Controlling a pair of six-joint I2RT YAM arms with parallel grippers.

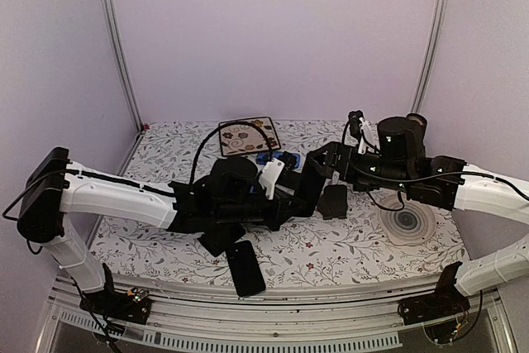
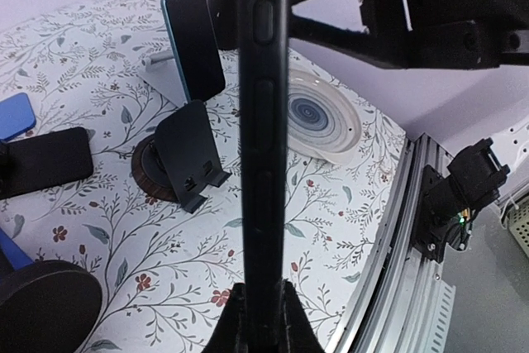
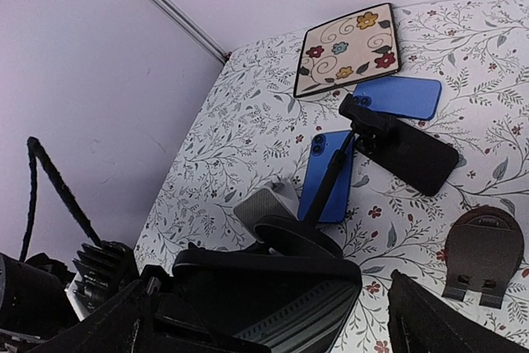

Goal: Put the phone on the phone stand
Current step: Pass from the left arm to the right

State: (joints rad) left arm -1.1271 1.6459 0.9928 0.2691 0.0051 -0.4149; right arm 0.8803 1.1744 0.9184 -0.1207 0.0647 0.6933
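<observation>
Near the middle of the counter [image 2: 91, 212], the left hand [image 2: 263, 320] grips the phone [image 2: 263, 121] edge-on, close to the phone stand [image 2: 188, 153]; the right hand [image 3: 372, 307] gapes empty; tilt the phone back and seat its lower edge behind the stand's lip

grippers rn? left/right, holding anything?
Left gripper: closed on the phone, which it grips by its flat faces.
Right gripper: open, holding nothing.
</observation>
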